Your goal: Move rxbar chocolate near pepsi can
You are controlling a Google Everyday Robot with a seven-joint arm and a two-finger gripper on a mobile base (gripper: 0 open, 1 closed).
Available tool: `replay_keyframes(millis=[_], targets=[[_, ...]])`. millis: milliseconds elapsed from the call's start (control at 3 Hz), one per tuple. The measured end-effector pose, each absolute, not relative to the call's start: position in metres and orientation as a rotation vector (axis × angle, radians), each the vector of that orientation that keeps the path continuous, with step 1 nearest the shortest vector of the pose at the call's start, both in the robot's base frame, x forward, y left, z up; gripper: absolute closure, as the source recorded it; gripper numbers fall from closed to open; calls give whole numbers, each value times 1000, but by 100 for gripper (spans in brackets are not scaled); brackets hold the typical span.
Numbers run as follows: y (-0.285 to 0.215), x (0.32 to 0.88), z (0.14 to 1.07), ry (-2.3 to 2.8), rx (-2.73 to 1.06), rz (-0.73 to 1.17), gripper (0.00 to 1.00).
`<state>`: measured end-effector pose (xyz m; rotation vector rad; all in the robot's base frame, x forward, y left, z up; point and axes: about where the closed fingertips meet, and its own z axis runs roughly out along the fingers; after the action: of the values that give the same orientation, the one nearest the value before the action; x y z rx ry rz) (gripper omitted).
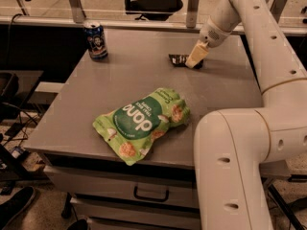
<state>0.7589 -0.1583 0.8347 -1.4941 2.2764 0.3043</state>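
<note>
Grey table (120, 80), drawer (151, 194) beneath, office chair (153, 1) behind. At upper right the gripper (194, 61) touches the black snack bar (176, 59); whether it grips, cannot tell. Blue can (95, 40) upper left, well apart. Green bag (144, 121) at centre.

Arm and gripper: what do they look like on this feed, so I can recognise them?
The arm is smooth white: thick rounded tubular shells with small dark round holes and thin seams at the joints; no loose cables show. The gripper, down at the rxbar chocolate on the far right of the table, is pale cream and tapering.
</note>
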Motion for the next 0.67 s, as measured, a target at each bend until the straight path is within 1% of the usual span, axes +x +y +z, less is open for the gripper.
replay_keyframes(millis=[333,667], targets=[[-158,759,835,2276,-1494,304,100],[-125,756,861,2212,-1515,348,100]])
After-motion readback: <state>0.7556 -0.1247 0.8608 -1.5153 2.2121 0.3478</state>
